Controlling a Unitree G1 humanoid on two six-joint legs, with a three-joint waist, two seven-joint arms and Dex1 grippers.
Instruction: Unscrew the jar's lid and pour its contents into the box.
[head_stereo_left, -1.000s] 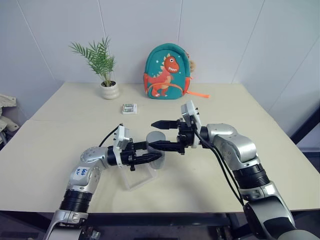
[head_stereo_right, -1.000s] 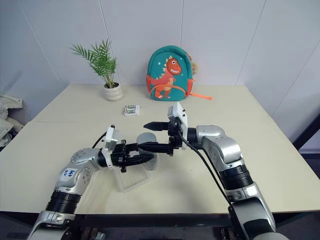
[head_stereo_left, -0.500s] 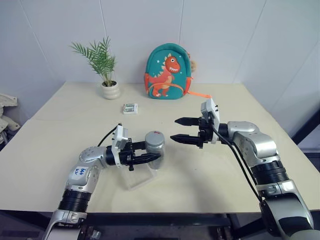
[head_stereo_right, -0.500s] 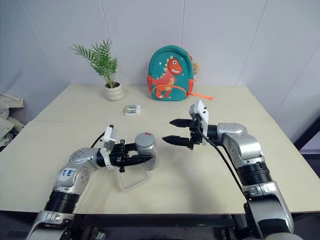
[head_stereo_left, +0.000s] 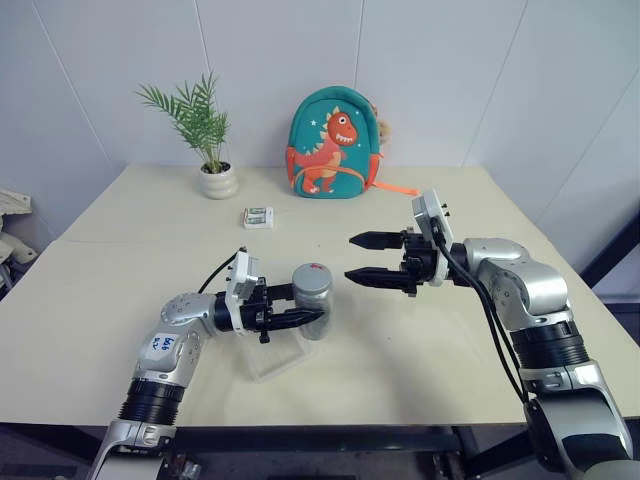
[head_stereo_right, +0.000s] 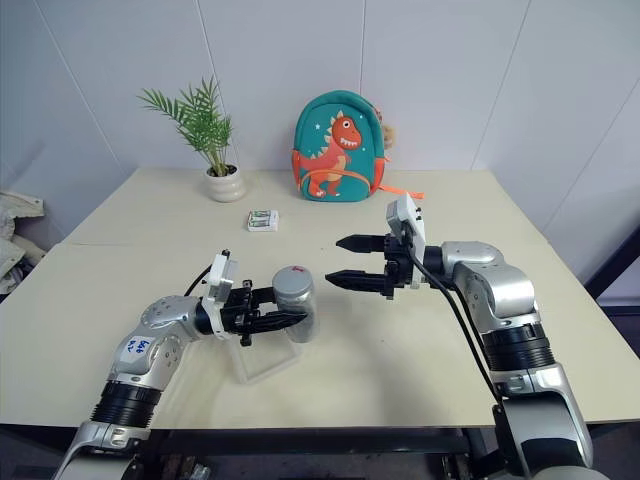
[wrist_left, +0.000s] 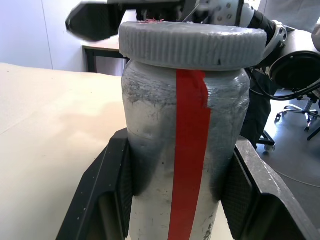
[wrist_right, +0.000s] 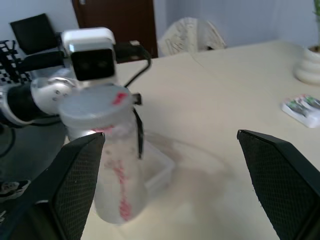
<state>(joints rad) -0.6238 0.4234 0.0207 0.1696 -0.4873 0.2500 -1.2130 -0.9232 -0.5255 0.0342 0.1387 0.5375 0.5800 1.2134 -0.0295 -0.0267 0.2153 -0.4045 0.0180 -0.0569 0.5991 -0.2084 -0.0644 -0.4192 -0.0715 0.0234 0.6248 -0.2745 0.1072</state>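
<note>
The silvery-grey jar (head_stereo_left: 312, 300) with a red stripe stands upright over the clear box (head_stereo_left: 278, 358), its pale grey lid (head_stereo_left: 312, 276) seated on top. My left gripper (head_stereo_left: 308, 314) is shut on the jar's body; the left wrist view shows the black fingers (wrist_left: 107, 195) pressed against both sides of the jar (wrist_left: 182, 165) under the lid (wrist_left: 192, 45). My right gripper (head_stereo_left: 352, 257) hangs open to the right of the jar at lid height, apart from it, pointing at it. The contents are hidden inside the jar.
A small white-and-green packet (head_stereo_left: 258, 216) lies further back on the table. A potted plant (head_stereo_left: 217, 180) and a teal dinosaur backpack (head_stereo_left: 333, 145) stand at the far edge by the wall. The table's front edge runs just below the box.
My right gripper, whose open fingers straddled the lid a second ago, has drawn back to the right and now stands apart from the jar. The left gripper and jar have kept still.
</note>
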